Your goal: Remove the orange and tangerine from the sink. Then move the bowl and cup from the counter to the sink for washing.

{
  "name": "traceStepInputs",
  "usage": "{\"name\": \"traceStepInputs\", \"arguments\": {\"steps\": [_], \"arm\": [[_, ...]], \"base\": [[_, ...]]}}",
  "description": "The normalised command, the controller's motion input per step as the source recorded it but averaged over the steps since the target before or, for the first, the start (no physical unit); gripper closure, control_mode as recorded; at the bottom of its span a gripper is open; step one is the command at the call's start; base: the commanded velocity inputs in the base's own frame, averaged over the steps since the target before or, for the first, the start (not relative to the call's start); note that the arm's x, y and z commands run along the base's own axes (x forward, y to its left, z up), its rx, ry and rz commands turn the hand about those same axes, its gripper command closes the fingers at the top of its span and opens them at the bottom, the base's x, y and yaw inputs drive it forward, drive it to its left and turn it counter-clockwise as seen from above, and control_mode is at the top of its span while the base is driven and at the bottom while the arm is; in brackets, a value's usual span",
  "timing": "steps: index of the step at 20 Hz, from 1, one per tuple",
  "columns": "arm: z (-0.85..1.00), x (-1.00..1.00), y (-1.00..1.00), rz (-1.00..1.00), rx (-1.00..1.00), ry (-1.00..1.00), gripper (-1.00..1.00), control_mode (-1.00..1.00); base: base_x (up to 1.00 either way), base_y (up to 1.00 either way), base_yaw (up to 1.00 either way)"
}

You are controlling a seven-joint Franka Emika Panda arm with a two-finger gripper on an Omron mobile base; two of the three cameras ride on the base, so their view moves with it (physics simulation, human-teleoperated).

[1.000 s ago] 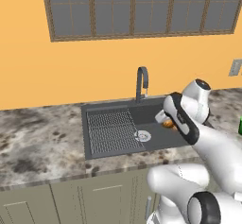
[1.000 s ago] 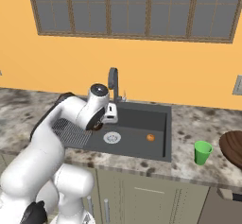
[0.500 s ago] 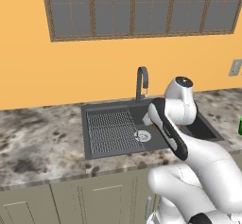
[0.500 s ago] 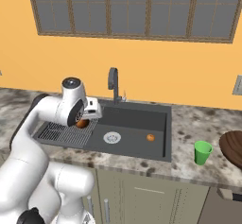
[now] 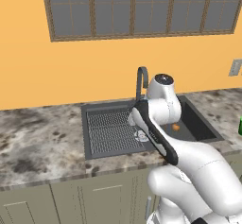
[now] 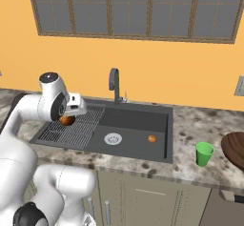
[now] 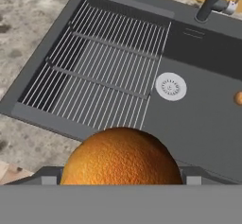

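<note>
Orange-skinned, the orange (image 7: 122, 157) is held in the end effector (image 6: 67, 119) above the sink's (image 6: 136, 120) ribbed grid, with speckled worktop (image 7: 38, 138) lying just beyond the near rim as the place for setting it down.

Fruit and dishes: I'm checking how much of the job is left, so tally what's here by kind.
Orange fruits: 2, one held in the gripper over the draining grid, one small one lying in the sink.
Green cups: 1, on the counter.
Brown bowls: 1, on the counter.
Total: 4.
</note>
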Motion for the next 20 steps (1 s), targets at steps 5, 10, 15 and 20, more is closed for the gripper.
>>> {"name": "traceStepInputs", "arguments": {"steps": [5,10,15,20], "arm": [[0.07,0.0,0.54,0.02,-0.05,0.02,1.0,-1.0],[0.04,0.0,0.53,0.08,-0.03,0.04,1.0,-1.0],[0.03,0.0,0.5,0.09,0.0,0.06,1.0,-1.0],[0.01,0.0,0.49,0.08,0.0,0.02,1.0,-1.0]], "base": [[0.0,0.0,0.0],[0.0,0.0,0.0],[0.0,0.0,0.0],[0.0,0.0,0.0]]}}
